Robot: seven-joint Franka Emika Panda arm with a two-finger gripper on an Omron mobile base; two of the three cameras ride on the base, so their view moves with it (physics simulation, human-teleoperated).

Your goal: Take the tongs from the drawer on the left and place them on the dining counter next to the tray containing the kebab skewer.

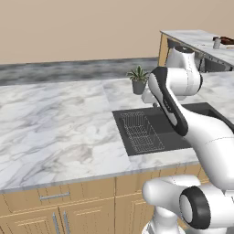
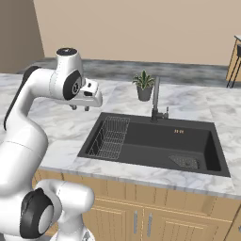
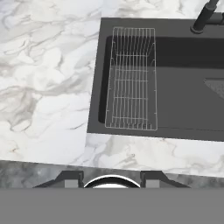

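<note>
Gripper [image 2: 80,108] hovering over marble worktop [image 1: 59,123] left of black sink [image 2: 155,141], jaws partly apart, holding nothing. Drawer [image 1: 55,195] sitting closed below counter edge; tray [image 1: 227,41] possibly on far dining counter [image 1: 192,39].

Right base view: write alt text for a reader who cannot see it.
A white robot arm holds its gripper above a marble worktop, left of a black sink holding a wire rack. A faucet and potted plant stand behind the sink.
</note>
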